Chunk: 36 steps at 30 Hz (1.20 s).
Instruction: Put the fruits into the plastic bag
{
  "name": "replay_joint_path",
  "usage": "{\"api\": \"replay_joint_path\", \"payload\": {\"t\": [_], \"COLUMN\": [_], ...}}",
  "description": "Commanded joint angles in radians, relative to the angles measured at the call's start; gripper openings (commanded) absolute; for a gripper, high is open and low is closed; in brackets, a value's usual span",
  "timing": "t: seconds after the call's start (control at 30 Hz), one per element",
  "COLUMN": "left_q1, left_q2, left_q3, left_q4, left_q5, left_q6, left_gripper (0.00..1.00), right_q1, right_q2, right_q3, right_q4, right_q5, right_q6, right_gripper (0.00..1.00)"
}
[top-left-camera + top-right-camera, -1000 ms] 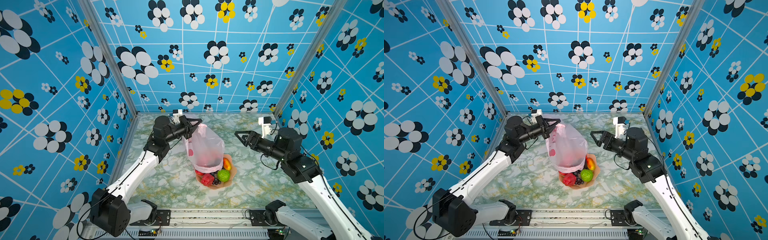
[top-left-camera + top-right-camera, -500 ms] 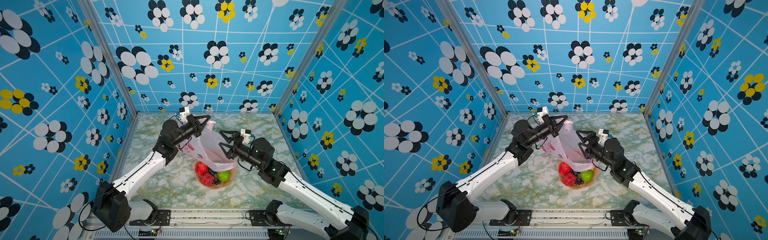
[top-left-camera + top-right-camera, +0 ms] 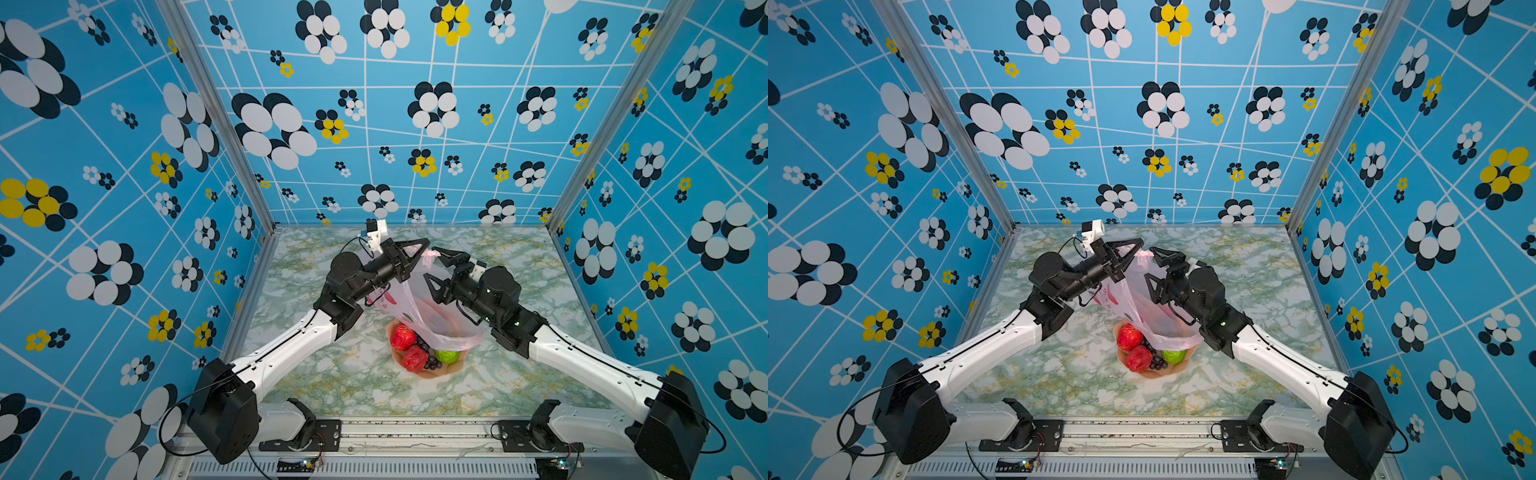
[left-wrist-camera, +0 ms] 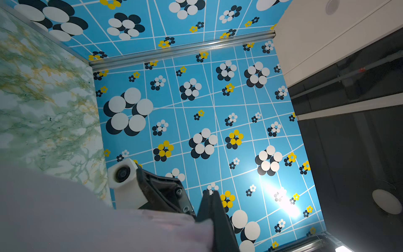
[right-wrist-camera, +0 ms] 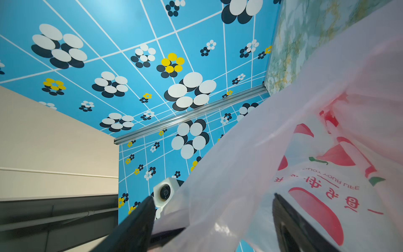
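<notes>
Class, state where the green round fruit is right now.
In both top views the green round fruit lies slightly right of centre in the peach bowl, right of the grape bunch, just beneath the hanging plastic bag.

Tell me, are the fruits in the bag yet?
Not yet. Done: the plastic bag is lifted, pinched by the left gripper. In hand: the right gripper is open, with bag plastic between its jaws. Left: the fruits sit in the bowl.
</notes>
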Motion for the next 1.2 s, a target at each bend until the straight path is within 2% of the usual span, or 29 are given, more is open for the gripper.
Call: {"api": "replay_joint_path", "payload": {"t": [0.0,0.17,0.2,0.23,0.27,0.3,0.33,0.37,0.43,0.5,0.57,0.63,0.67,0.77,0.93,1.1,1.17], "left_q1": [-0.007,-0.017,-0.017,-0.015,-0.012,-0.006,0.004,0.020,0.059,0.074,0.058,0.056,0.055,0.038,-0.074,-0.182,-0.200], "left_q2": [0.015,0.015,0.014,0.011,0.001,-0.012,-0.032,-0.065,-0.178,-0.310,-0.402,-0.446,-0.466,-0.505,-0.553,-0.446,-0.378], "left_q3": [-0.028,-0.043,-0.045,-0.052,-0.061,-0.071,-0.077,-0.079,-0.054,0.040,0.198,0.292,0.319,0.346,0.249,0.258,0.295], "left_q4": [0.091,0.108,0.109,0.115,0.113,0.104,0.077,0.031,-0.229,-0.664,-1.106,-1.358,-1.429,-1.499,-1.388,-1.256,-1.208], "left_q5": [-0.007,0.022,0.035,0.045,0.058,0.073,0.098,0.130,0.191,0.148,-0.038,-0.200,-0.266,-0.357,-0.467,-0.555,-0.570], "left_q6": [0.015,0.003,-0.001,-0.002,-0.005,-0.005,0.009,0.041,0.216,0.545,0.888,1.097,1.187,1.387,1.792,2.073,2.120], "left_gripper": [0.00,0.00,0.00,0.00,0.13,0.32,0.57,0.72,1.00,0.99,0.99,0.99,0.99,0.99,0.99,0.99,0.99], "right_q1": [0.005,0.002,0.002,0.001,-0.002,-0.006,-0.013,-0.021,-0.042,-0.067,-0.092,-0.108,-0.110,-0.111,-0.108,-0.085,-0.074], "right_q2": [-0.002,0.008,0.015,0.020,0.024,0.023,0.017,0.011,-0.003,-0.010,-0.008,0.005,0.014,0.050,0.097,0.136,0.147], "right_q3": [0.042,0.029,0.031,0.035,0.037,0.037,0.037,0.037,0.047,0.066,0.104,0.156,0.182,0.258,0.350,0.442,0.467], "right_q4": [0.067,0.099,0.105,0.107,0.107,0.099,0.079,0.057,0.001,-0.051,-0.120,-0.202,-0.230,-0.307,-0.378,-0.449,-0.465], "right_q5": [0.022,0.065,0.063,0.059,0.056,0.055,0.056,0.058,0.058,0.045,0.019,-0.012,-0.022,-0.057,-0.088,-0.103,-0.105], "right_q6": [0.024,0.030,0.029,0.029,0.027,0.021,0.013,0.004,-0.025,-0.059,-0.116,-0.179,-0.207,-0.286,-0.383,-0.457,-0.476], "right_gripper": [0.67,0.08,0.00,0.00,0.00,0.00,0.00,0.00,0.00,0.00,0.00,0.00,0.00,0.00,0.00,0.00,0.00]}}
